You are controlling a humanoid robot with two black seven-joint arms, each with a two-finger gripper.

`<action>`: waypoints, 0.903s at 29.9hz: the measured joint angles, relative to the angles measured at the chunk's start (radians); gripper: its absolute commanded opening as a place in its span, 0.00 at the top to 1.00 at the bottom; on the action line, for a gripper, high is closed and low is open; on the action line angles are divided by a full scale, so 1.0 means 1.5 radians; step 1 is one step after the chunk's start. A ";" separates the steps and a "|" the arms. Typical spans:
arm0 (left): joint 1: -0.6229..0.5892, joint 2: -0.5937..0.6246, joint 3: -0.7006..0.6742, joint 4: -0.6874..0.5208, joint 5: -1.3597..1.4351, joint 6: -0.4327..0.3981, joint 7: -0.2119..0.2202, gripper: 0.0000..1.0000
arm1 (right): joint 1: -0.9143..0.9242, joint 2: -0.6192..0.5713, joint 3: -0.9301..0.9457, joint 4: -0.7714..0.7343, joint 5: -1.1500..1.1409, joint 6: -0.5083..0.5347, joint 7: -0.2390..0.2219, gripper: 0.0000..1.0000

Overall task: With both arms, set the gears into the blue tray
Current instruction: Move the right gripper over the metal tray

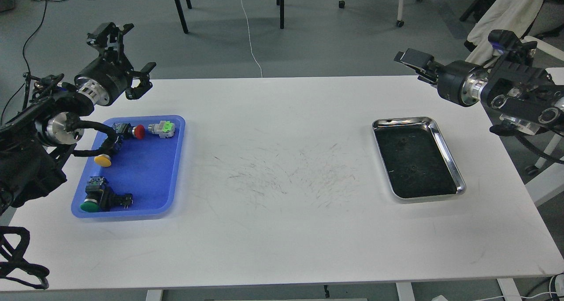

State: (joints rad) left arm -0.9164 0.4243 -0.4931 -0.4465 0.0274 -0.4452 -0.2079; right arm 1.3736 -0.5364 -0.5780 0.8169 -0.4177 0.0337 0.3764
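Carefully lower right gripper (407, 59), fingers too end-on to tell their spread, onto either of two gears (401, 143) in steel tray (445, 144), pinch squarely, then carry across to blue tray (145, 177), keeping wide-open, empty left gripper (132, 58) clear of push-buttons (134, 131).

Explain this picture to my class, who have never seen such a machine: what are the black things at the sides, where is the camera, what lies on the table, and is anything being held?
The camera sits in a robot's head, looking down at a white table. The black things are its two arms. The left gripper is open and empty, above the table's far left edge. The right gripper is seen too end-on to tell open from shut; nothing shows in it. On the left lies a blue tray holding push-button switches with red, yellow and green caps. On the right is a steel tray with a dark inside, where two tiny dark gears seem to lie.
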 measured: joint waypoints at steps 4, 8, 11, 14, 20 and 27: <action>0.000 0.001 -0.001 0.000 -0.001 -0.003 -0.001 0.01 | 0.004 0.026 -0.037 -0.010 -0.032 -0.006 0.001 0.04; 0.001 0.002 -0.001 -0.001 -0.001 -0.004 -0.001 0.01 | 0.019 0.061 -0.124 -0.025 -0.073 -0.033 0.001 0.05; 0.002 0.009 -0.001 -0.002 -0.001 -0.005 -0.001 0.01 | 0.028 0.084 -0.181 -0.030 -0.104 -0.047 0.001 0.05; 0.007 0.016 -0.001 -0.003 -0.001 -0.006 -0.001 0.01 | 0.038 0.098 -0.227 -0.031 -0.128 -0.048 0.002 0.09; 0.010 0.020 -0.002 -0.004 -0.001 -0.015 -0.002 0.01 | 0.047 0.110 -0.283 -0.035 -0.211 -0.054 0.022 0.15; 0.014 0.021 -0.002 -0.004 -0.001 -0.017 -0.005 0.01 | 0.045 0.117 -0.344 -0.050 -0.262 -0.054 0.031 0.25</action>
State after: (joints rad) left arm -0.8948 0.4563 -0.4959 -0.4527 0.0260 -0.4707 -0.2147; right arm 1.4409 -0.3602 -1.0945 0.7411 -0.8106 -0.0477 0.4230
